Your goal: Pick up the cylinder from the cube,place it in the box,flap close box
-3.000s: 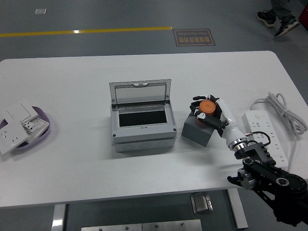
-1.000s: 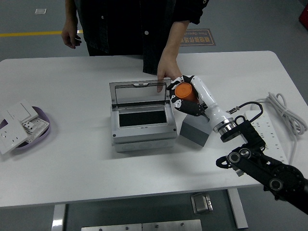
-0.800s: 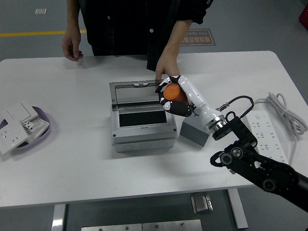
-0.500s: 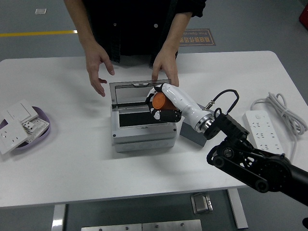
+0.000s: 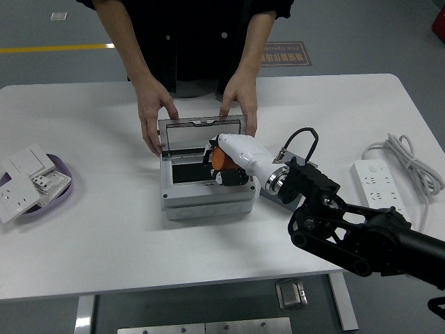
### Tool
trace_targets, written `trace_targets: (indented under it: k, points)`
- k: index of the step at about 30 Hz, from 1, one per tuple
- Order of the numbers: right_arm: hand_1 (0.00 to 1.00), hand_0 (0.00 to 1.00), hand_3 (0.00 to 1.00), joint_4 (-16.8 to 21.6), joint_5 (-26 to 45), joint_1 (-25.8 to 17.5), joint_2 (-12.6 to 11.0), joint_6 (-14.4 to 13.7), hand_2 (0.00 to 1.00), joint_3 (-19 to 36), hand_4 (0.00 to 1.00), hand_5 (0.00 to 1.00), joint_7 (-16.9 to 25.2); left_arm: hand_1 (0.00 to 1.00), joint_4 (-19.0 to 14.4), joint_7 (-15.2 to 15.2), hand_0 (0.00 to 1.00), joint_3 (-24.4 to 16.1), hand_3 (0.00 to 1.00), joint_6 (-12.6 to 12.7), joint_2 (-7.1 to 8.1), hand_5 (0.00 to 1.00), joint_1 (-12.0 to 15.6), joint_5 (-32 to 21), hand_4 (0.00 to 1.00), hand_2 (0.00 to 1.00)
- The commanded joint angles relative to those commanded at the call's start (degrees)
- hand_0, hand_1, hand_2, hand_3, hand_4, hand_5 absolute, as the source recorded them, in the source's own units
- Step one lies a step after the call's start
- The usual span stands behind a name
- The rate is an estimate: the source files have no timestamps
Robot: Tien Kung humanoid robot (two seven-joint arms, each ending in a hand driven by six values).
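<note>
The orange cylinder (image 5: 220, 160), long axis tipped left and downward, sits clasped in the right hand (image 5: 224, 161) over the open box (image 5: 206, 189) at frame centre. A person's hands (image 5: 154, 118) grip the raised lid (image 5: 201, 133) on the worktop (image 5: 104, 229).

A workshop: grey concrete floor (image 5: 62, 24) with yellow line (image 5: 55, 48).

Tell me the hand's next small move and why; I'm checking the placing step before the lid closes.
Probably lower a little and let go: the right hand holds the orange cylinder over the box's dark opening, lid up, steadied at both sides by a person's hands.
</note>
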Motion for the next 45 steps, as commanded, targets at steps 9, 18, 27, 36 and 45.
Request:
trace_targets:
  k: [9,18,27,36,45]
  points:
    - [0.441,0.414,0.32,-2.5,-2.1,1.3,1.4,-0.7,0.429,-1.8,0.002,0.002,-2.0,0.639,-0.1,0.2,0.617,-0.4,0.634,0.0,0.14,0.241,-0.2,0.7,0.687,0.627]
    - [0.591,0.65,0.536,-2.9,-0.6,2.1,2.4,-2.3,0.54,-3.1,0.298,0.002,-0.9,0.639,-0.1,0.4,0.617,-0.6,0.634,0.0,0.3,0.242,-0.4,1.3,0.688,0.628]
    - [0.632,0.632,0.659,-2.8,-0.9,2.7,2.4,-1.3,0.637,-3.6,0.532,0.29,-0.2,0.638,-0.1,0.2,0.617,-0.4,0.634,0.0,0.21,0.243,-0.7,0.9,0.688,0.628]
    - [0.664,0.751,0.732,-2.8,-1.2,2.7,2.5,2.0,0.678,-4.0,0.904,0.467,0.1,0.64,0.0,0.2,0.617,-0.3,0.635,0.0,0.14,0.243,-0.9,0.8,0.688,0.627]
    - [0.679,0.765,0.776,-2.3,2.2,1.9,2.2,2.2,0.696,-3.2,0.975,0.498,2.0,0.64,0.0,0.0,0.617,0.1,0.634,-0.1,0.03,0.242,-1.0,0.5,0.688,0.628]
